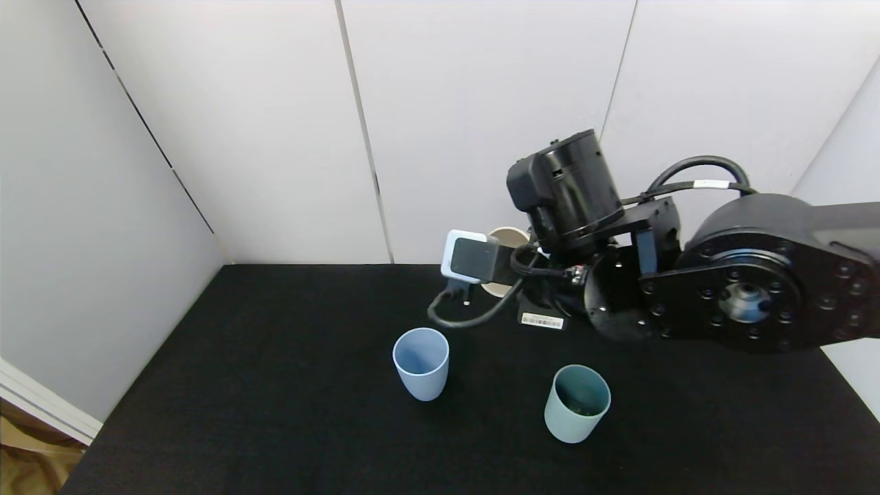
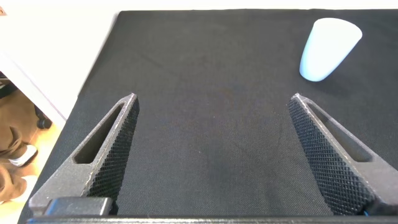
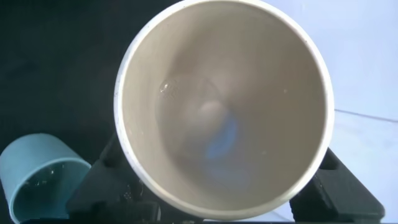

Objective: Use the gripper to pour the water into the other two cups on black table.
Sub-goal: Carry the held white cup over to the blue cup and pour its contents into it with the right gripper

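Matte black, felt-like counter (image 1: pixel 289 412) set into a corner of pale grey wall panels (image 1: pixel 474 103). Thin dark vertical seams between panels along the counter's far edge; a slanted seam across the side wall (image 1: pixel 82 206) bordering the left edge. White ledge (image 1: pixel 41 405) low along that side wall, near the front-left corner. Strip of brown floor (image 1: pixel 27 467) beyond that corner. Even, diffuse lighting, soft shadows.

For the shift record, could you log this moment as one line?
right gripper: holding cream cup aloft | teal cup: some water | light blue cup: upright | left gripper: open, idle
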Tool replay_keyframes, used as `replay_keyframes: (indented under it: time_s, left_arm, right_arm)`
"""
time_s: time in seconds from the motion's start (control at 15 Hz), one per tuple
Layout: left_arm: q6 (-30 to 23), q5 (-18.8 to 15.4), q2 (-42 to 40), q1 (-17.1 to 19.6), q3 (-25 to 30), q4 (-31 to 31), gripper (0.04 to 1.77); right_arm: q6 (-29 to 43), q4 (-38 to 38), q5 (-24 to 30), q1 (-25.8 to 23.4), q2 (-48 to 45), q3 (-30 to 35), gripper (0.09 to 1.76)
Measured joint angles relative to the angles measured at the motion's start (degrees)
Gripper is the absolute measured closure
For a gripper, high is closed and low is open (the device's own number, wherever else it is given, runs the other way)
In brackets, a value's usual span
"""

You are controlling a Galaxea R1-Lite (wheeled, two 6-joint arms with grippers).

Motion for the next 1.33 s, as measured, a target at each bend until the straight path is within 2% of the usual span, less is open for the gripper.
replay_keyframes:
  time_s: [0.53,1.33]
  left_arm:
    - [0.02,0.00,0.00,0.00,0.00,0.00,0.09]
    - [0.04,-0.01,0.00,0.00,0.00,0.00,0.09]
  right_arm:
    - [-8.00,-0.28,-8.02,4.24,9.24,-6.42,0.60]
    - [-18.85,-0.72,-20.03,7.36,20.46,-18.60,0.60]
